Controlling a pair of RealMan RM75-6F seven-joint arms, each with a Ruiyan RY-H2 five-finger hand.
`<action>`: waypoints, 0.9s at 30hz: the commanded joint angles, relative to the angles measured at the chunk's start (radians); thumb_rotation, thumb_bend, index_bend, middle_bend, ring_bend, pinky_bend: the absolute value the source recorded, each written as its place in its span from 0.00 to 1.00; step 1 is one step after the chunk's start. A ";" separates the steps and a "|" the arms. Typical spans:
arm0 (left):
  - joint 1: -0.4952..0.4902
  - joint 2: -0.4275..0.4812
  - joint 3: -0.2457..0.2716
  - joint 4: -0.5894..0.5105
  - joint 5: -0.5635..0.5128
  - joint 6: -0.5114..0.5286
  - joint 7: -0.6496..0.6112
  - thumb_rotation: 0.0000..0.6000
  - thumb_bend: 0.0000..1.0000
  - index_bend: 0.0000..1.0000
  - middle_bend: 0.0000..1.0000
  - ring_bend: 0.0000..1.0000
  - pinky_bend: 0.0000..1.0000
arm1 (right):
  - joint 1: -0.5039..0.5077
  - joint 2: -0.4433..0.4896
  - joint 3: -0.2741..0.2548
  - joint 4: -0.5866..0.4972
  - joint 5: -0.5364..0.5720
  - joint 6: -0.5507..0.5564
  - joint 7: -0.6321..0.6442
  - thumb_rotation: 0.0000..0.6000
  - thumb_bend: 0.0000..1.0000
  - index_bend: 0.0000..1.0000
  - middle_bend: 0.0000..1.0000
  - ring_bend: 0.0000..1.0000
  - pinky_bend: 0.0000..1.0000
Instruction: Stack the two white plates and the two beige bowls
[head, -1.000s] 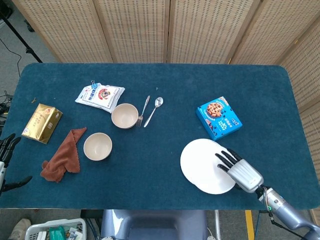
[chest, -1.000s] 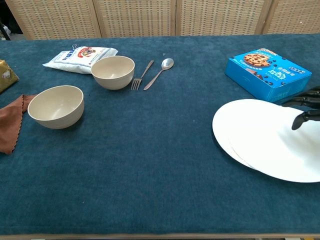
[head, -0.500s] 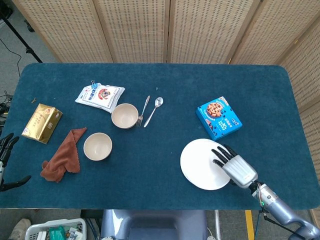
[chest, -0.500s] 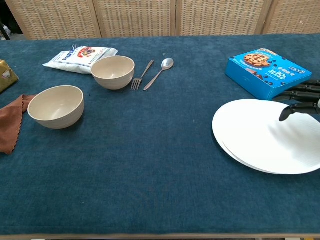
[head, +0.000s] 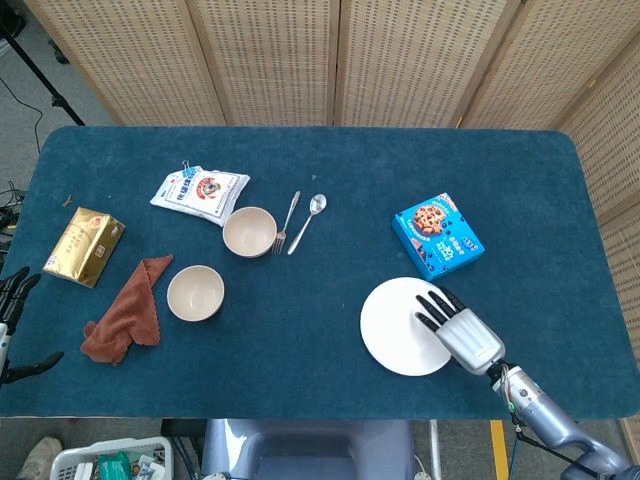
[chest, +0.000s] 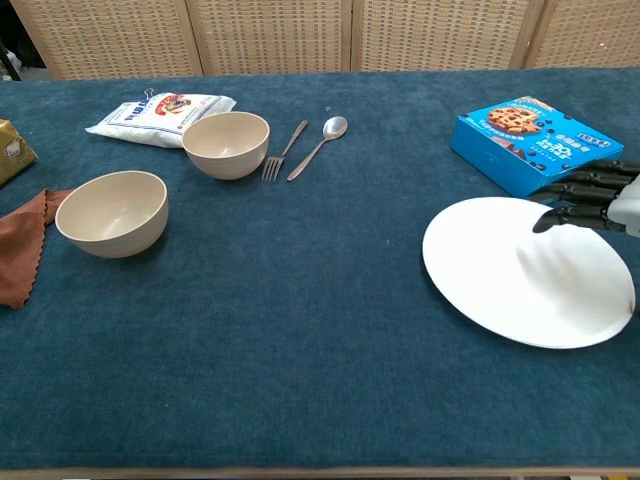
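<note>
Upper plate (chest: 510, 270) now pushed square under right robot hand (head: 458, 329), fingers spread flat; plates stacked, bowls (head: 195, 292) left.

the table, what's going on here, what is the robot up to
The right robot hand lies flat, fingers spread, over the white plates near the front right of the table; they now read as a single round stack beside the blue cookie box. The two beige bowls stand apart on the left, not yet stacked. The left robot hand waits at the table's left edge, holding nothing.
</note>
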 joint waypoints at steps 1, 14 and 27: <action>0.001 0.001 -0.002 0.001 -0.003 0.002 -0.003 1.00 0.06 0.00 0.00 0.00 0.00 | 0.004 -0.002 0.005 -0.013 0.008 -0.008 -0.024 1.00 0.00 0.16 0.04 0.00 0.03; 0.000 0.004 -0.004 0.005 -0.005 0.001 -0.014 1.00 0.06 0.00 0.00 0.00 0.00 | -0.041 0.074 0.017 -0.120 0.020 0.079 -0.113 1.00 0.00 0.12 0.01 0.00 0.01; -0.064 -0.039 -0.016 0.022 -0.032 -0.105 0.073 1.00 0.07 0.00 0.00 0.00 0.00 | -0.167 0.175 0.074 -0.157 0.036 0.364 0.052 1.00 0.00 0.06 0.00 0.00 0.00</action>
